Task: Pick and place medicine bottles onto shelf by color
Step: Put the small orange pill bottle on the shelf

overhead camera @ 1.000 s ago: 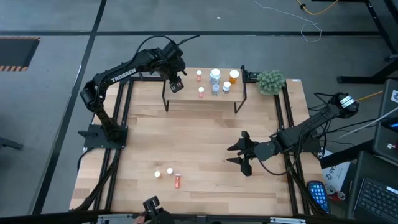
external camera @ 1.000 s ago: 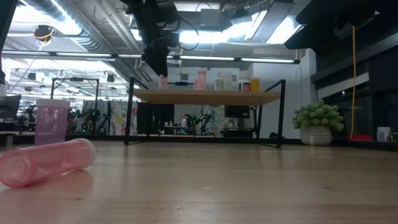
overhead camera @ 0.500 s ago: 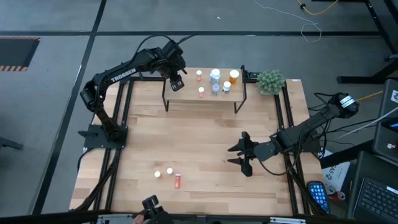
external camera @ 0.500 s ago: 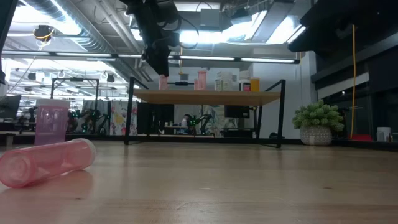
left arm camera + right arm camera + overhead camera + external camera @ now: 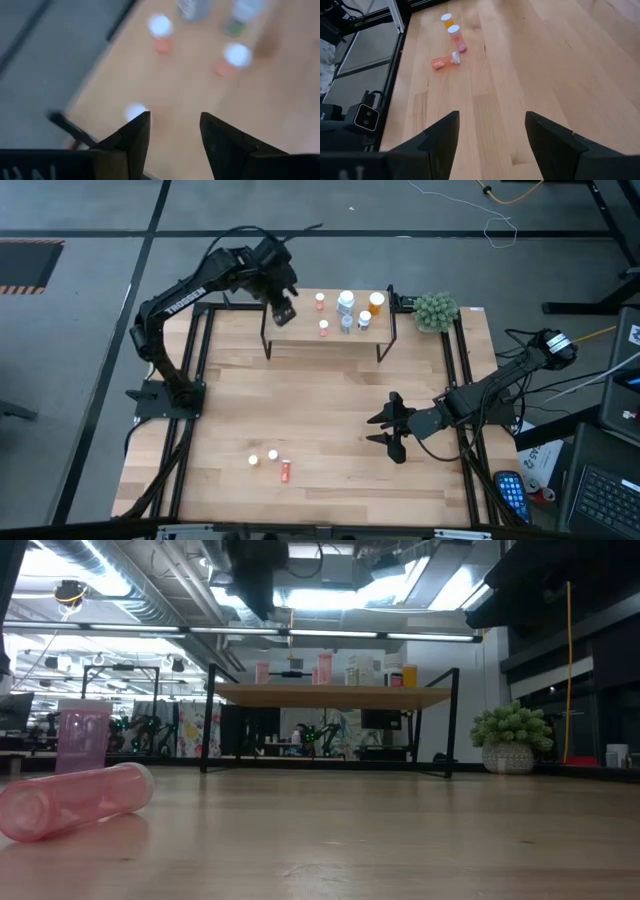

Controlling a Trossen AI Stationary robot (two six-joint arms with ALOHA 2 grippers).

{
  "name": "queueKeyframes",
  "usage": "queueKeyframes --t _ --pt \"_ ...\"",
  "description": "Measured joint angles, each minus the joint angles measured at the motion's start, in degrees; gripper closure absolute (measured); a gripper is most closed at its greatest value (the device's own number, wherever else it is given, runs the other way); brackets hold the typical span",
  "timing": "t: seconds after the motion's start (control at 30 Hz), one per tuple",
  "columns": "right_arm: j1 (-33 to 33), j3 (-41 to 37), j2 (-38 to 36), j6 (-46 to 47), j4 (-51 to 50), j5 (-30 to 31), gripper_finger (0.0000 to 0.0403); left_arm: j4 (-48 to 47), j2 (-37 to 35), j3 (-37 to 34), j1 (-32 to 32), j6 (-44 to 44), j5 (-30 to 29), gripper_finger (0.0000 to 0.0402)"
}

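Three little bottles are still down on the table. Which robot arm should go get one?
Probably the right. Its open right gripper hangs low over the table, nearer the three bottles, with its fingers aimed at them. The left gripper, open and empty, is far off above the shelf.

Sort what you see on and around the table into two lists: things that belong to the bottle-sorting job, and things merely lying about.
Belonging to the job:
- bottles on the shelf
- three bottles on the table, one lying on its side
- shelf
- left gripper, open above the shelf
- right gripper, open, waiting

Lying about:
- green plant ball
- remote off the table
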Motion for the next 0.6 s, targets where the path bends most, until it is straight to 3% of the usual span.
queueKeyframes --t 0.27,0.6 --pt "0.00 0.00 0.00 -0.02 0.04 0.00 0.0173 -22.32 -0.06 4.37 -12.36 -7.11 11.07 0.0236" --pt "0.00 0.00 0.00 1.72 0.34 -2.90 0.0173 -22.60 -0.75 2.98 -34.18 -17.05 11.52 0.0238"
